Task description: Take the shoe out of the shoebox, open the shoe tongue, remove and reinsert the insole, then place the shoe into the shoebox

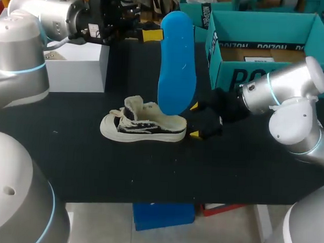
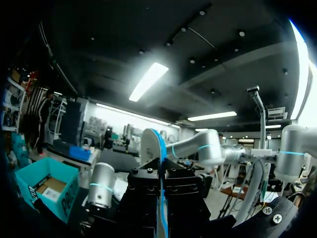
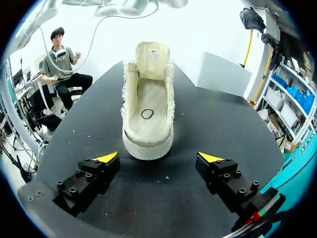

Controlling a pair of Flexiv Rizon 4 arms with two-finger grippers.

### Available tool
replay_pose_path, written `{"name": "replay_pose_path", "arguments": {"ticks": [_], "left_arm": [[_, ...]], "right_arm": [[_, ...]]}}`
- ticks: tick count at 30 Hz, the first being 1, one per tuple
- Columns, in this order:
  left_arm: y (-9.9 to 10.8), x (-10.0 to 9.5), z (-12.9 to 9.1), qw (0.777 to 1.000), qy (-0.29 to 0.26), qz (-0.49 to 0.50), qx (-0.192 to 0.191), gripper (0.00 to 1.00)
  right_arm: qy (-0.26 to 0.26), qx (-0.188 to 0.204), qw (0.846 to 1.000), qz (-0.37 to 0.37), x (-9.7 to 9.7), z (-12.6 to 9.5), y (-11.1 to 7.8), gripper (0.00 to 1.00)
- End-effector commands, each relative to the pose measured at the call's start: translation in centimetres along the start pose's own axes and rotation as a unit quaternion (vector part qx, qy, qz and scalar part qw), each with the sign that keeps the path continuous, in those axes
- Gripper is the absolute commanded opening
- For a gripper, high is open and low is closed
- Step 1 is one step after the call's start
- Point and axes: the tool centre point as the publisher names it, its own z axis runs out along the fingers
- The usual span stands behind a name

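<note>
A black-and-white canvas shoe [image 1: 144, 125] lies on the black table [image 1: 95, 161], its tongue folded open. My left gripper [image 1: 149, 34] is shut on the top edge of the blue insole [image 1: 177, 63], which hangs upright above the shoe's heel. In the left wrist view the insole [image 2: 161, 163] shows edge-on between the fingers of the left gripper [image 2: 161, 198]. My right gripper [image 1: 193, 120] stands open just behind the heel. In the right wrist view the shoe [image 3: 147, 111] lies ahead of the right gripper [image 3: 158, 157], inside bare, tongue [image 3: 151, 58] raised at the far end.
The open teal shoebox [image 1: 266, 21] stands at the back right of the table; it also shows in the left wrist view as the shoebox [image 2: 29, 173]. A white box [image 1: 78, 64] sits at the back left, beyond the shoe.
</note>
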Motion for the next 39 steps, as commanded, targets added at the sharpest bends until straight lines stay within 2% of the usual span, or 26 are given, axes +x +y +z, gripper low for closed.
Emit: {"name": "replay_pose_path", "arguments": {"ticks": [1,6,13,16,22,33,39], "left_arm": [[0.1,0.0,0.0,1.0,0.0,0.001,0.0,0.0],[0.1,0.0,0.0,1.0,0.0,0.001,0.0,0.0],[0.1,0.0,0.0,1.0,0.0,0.001,0.0,0.0],[0.1,0.0,0.0,1.0,0.0,0.001,0.0,0.0],[0.1,0.0,0.0,1.0,0.0,0.001,0.0,0.0],[0.1,0.0,0.0,1.0,0.0,0.001,0.0,0.0],[0.1,0.0,0.0,1.0,0.0,0.001,0.0,0.0]], "right_arm": [[-0.001,-0.013,1.0,0.001,0.0,0.5,-0.3,1.0],[0.0,-0.01,1.0,0.0,-0.1,0.4,-0.3,1.0],[0.009,0.097,0.995,-0.002,-1.3,-2.3,1.1,1.0],[0.01,0.135,0.991,0.001,-1.8,-2.9,1.5,1.0],[0.02,0.214,0.977,-0.001,-2.4,-2.7,2.4,1.0],[0.021,0.278,0.96,-0.01,-3.1,-1.0,4.8,1.0],[0.03,0.314,0.949,-0.01,-3.0,0.8,6.0,1.0]]}}
